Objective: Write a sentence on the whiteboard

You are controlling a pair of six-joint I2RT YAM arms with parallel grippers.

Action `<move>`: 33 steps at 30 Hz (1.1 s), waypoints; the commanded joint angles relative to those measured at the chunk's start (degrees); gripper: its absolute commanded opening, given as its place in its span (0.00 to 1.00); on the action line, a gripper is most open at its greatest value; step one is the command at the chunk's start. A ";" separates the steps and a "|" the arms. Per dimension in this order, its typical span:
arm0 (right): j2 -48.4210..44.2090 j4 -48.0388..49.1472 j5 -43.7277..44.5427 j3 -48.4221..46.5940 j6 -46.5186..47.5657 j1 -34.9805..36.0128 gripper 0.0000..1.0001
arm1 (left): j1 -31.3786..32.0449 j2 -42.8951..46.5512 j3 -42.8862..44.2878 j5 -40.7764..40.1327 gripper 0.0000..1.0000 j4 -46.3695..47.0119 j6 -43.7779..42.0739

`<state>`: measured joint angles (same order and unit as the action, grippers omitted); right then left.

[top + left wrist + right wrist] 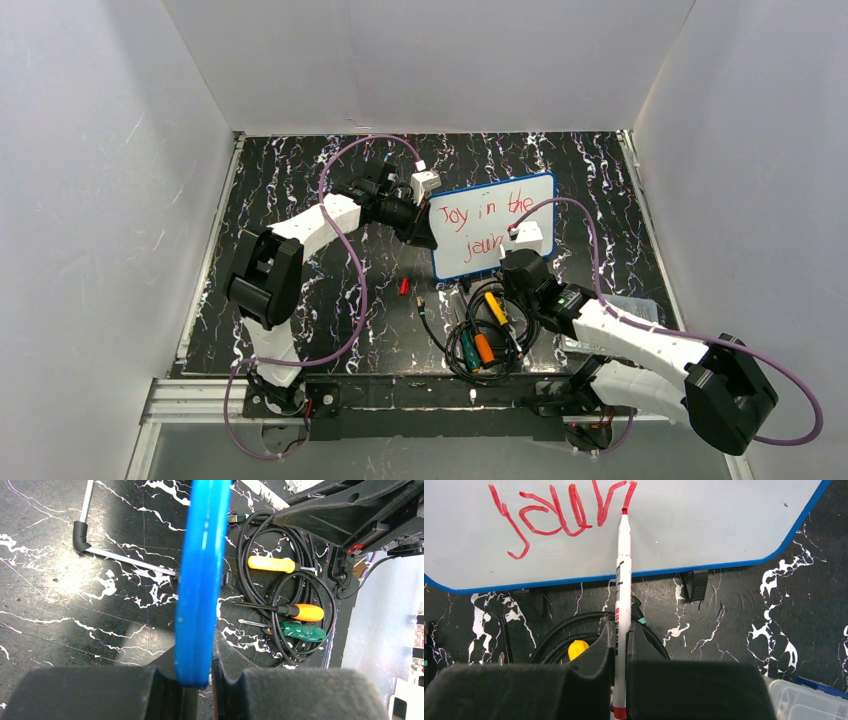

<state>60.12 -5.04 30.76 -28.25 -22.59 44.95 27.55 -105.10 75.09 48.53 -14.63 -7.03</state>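
Observation:
The whiteboard (495, 235), white with a blue rim, stands tilted up at the middle of the table. My left gripper (428, 226) is shut on its left edge. In the left wrist view the blue rim (200, 570) runs edge-on between the jaws of the left gripper (197, 675). The red sentence (487, 212) fills a top line and part of a second line (559, 515). My right gripper (621, 635) is shut on a white marker (622, 580). Its red tip touches the whiteboard (704, 525) at the end of the last stroke.
Below the board lie a coiled black cable (487, 335), orange and green screwdrivers (306, 612), a yellow-handled one (272, 563) and a small red cap (404, 286). The whiteboard's metal stand rests on the marbled black table. A clear plastic box (809, 700) sits beside the right arm.

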 commanded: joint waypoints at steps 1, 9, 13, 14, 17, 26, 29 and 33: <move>-1.59 1.08 1.31 -0.64 -0.15 -0.33 0.01 | 0.40 3.41 2.16 1.83 0.00 -0.77 -1.06; -1.52 4.15 6.34 -3.23 3.33 -0.35 0.01 | 0.40 3.32 2.17 1.83 0.00 -0.75 -1.10; -0.01 4.21 7.28 -3.85 4.02 -0.45 0.01 | 0.40 3.28 2.17 1.83 0.00 -0.75 -1.07; 0.22 4.17 7.29 -3.89 4.04 -0.41 0.01 | 0.40 3.32 2.12 1.83 0.00 -0.75 -1.14; 0.59 4.24 7.21 -3.54 3.83 -0.45 0.01 | 0.40 3.35 2.13 1.83 0.00 -0.79 -1.08; 1.00 3.39 7.13 -3.12 2.79 -1.22 0.01 | 0.40 3.46 2.16 1.84 0.00 -0.75 -1.11; 1.67 2.93 6.66 -3.14 2.35 -1.91 0.01 | 0.40 3.53 2.10 1.83 0.00 -0.75 -1.07; 2.28 2.00 5.95 -3.32 1.62 -2.42 0.01 | 0.40 3.59 2.17 1.92 0.00 -0.75 -1.08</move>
<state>61.49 -2.98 36.07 -29.63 -19.68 43.38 27.57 -105.10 75.13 48.64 -14.66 -6.98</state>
